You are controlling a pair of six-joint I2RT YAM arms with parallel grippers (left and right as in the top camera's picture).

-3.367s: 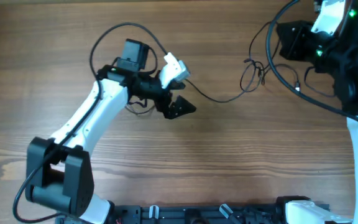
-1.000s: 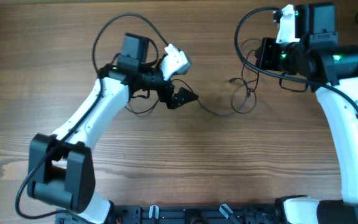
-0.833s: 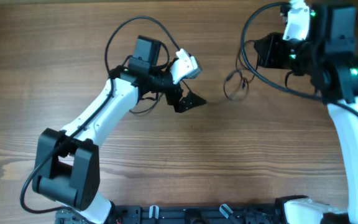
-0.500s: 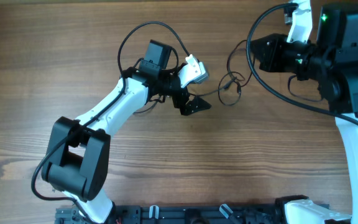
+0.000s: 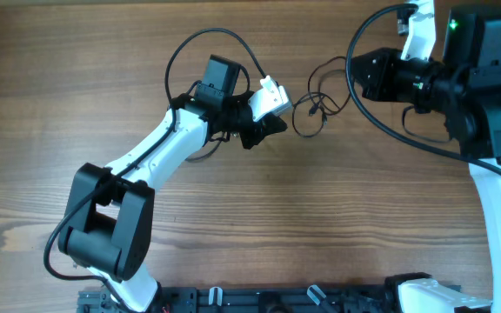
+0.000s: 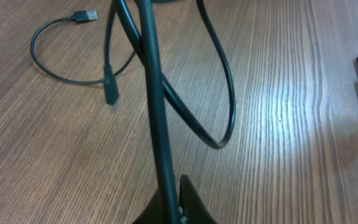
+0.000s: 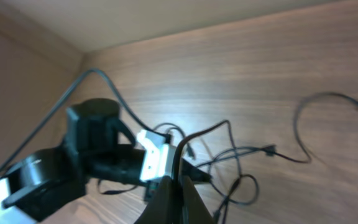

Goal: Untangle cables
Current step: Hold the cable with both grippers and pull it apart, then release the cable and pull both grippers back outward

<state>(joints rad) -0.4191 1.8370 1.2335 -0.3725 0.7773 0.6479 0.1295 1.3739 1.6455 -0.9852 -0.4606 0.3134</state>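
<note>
The cables (image 5: 305,117) sit between the left gripper (image 5: 274,127) and the right gripper (image 5: 356,69), just ahead of both. One strand runs forward from between the left gripper's fingers, with a loop to its right. A plug-ended cord (image 6: 86,14) lies on the table (image 6: 278,124) ahead-left.

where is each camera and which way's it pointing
Overhead: above the table, looking straight down; both arms, left gripper, right gripper, cables between.
Left wrist: on the left arm, facing along the tabletop; own shut tips pinch a cable.
Right wrist: on the right arm, facing the left arm; own shut tips at bottom.
Shared: overhead and right wrist both show left arm and cables.
</note>
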